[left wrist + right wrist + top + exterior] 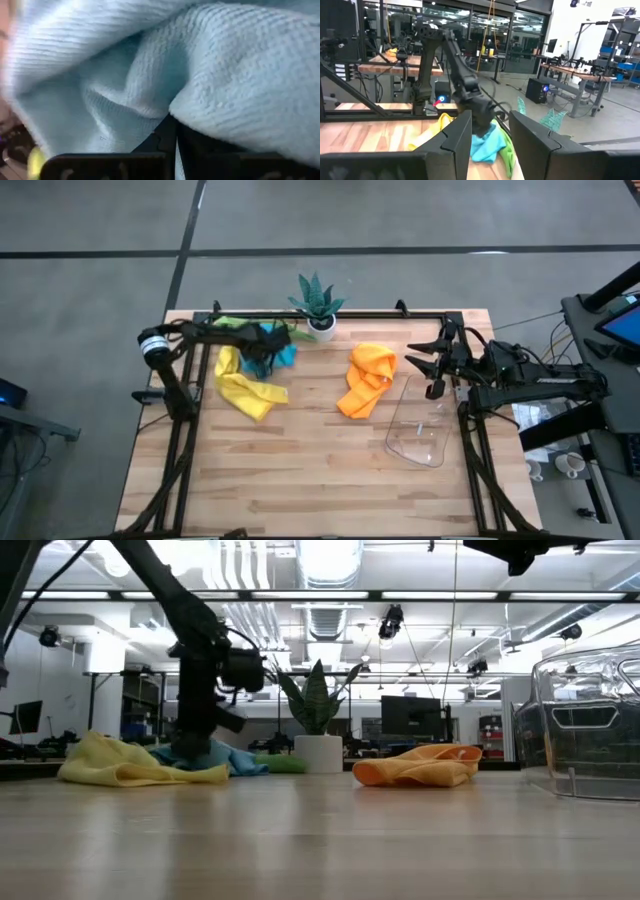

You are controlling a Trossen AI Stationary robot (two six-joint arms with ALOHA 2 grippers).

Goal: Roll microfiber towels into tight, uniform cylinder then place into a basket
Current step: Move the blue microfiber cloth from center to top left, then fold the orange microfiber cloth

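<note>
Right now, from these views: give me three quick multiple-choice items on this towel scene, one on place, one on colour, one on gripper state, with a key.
1. Where does the basket sit?
A. On the right part of the table, beside the orange towel
B. Behind the potted plant
C. On top of the yellow towel

2. Which colour is the towel under the left gripper?
A. Orange
B. Light blue
C. Red

3. How do the right gripper's fingers stand?
A. Clamped on the orange towel
B. Clamped on the basket rim
C. Apart, holding nothing

Key: 1 A, the high view shows the clear bin right of the orange towel. 2 B, the left wrist view is filled with the light blue towel, fingers shut on a fold. 3 C, the right wrist view shows a gap between its fingers with nothing in it.
</note>
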